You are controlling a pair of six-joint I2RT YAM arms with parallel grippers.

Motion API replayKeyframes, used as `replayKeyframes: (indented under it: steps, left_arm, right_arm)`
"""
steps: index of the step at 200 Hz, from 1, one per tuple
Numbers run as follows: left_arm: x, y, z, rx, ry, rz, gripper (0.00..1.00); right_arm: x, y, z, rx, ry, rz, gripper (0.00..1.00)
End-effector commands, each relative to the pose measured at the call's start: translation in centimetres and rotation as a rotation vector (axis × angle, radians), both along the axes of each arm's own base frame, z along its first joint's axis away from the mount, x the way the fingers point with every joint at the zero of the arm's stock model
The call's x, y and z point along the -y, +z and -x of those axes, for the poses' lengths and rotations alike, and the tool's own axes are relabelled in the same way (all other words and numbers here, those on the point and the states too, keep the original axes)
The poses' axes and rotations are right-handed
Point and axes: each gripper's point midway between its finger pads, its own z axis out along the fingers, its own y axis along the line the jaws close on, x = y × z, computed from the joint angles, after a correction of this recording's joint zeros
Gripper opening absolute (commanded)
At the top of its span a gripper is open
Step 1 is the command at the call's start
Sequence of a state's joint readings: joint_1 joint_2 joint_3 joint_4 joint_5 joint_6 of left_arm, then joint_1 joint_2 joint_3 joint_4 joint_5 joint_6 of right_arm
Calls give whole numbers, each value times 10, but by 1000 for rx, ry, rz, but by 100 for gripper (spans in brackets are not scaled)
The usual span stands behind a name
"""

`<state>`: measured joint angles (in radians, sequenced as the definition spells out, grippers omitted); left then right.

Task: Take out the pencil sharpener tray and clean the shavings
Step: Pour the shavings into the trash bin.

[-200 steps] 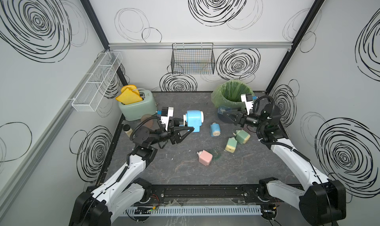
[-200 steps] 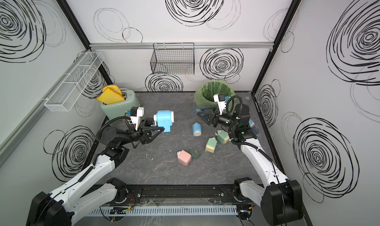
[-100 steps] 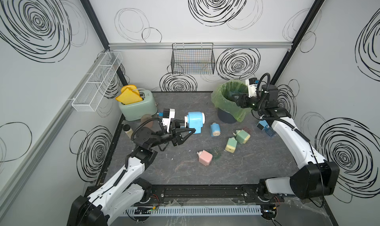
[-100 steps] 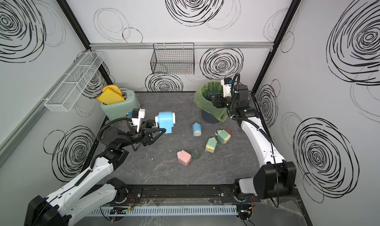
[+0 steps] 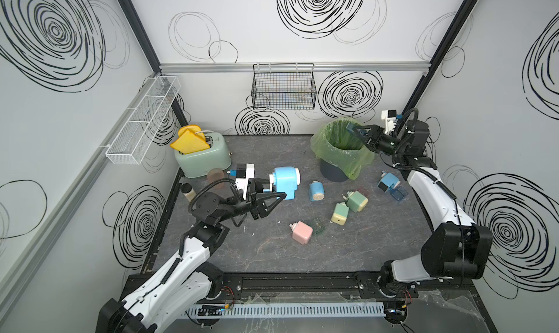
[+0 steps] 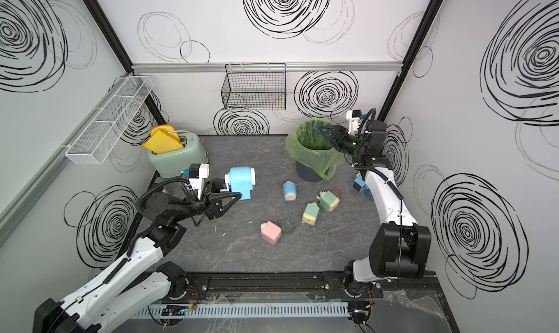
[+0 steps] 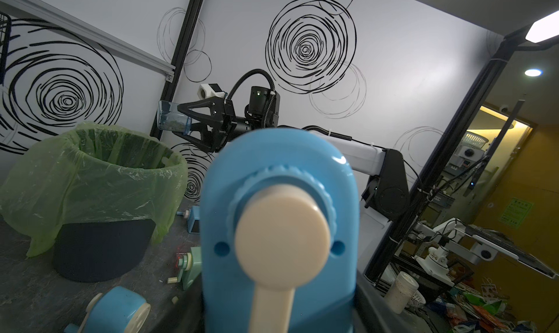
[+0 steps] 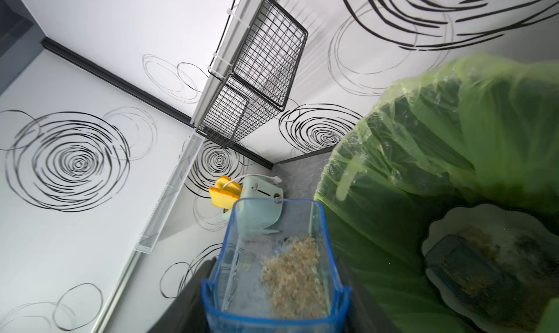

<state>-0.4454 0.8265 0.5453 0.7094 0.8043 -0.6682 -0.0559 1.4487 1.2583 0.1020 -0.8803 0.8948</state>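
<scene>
1. The left claw (image 5: 270, 196) grips the blue pencil sharpener (image 5: 286, 180), which is held above the counter (image 5: 363, 243), left of the bin (image 5: 348, 162).
2. The tray (image 8: 242, 255), with the shavings (image 8: 292, 274) inside, hangs tilted above the bin's mouth.
3. The right claw (image 5: 359, 133) holds this tray by one end.

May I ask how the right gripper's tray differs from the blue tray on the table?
The held tray is aloft over the bin, clamped by the right gripper; the table tray lies free. The held tray carries shavings; the table tray's contents are unclear. Both are translucent blue.
</scene>
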Motion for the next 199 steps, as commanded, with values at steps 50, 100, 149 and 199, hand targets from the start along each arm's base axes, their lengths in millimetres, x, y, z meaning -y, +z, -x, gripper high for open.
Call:
replayKeyframes:
  steps: [50,100,149,199]
  left_arm:
    - [-5,18,11,97,16,36,21]
    - [-6,19,11,102,22,39,21]
    - [-7,20,11,105,27,40,21]
    - [-7,20,11,105,26,39,21]
  right_arm:
    - [6,19,-4,-177,22,-402,39]
    - [14,16,-2,-279,-37,-582,38]
    - [21,20,-11,-297,-78,-619,37]
    - [16,19,-12,-314,-61,-640,38]
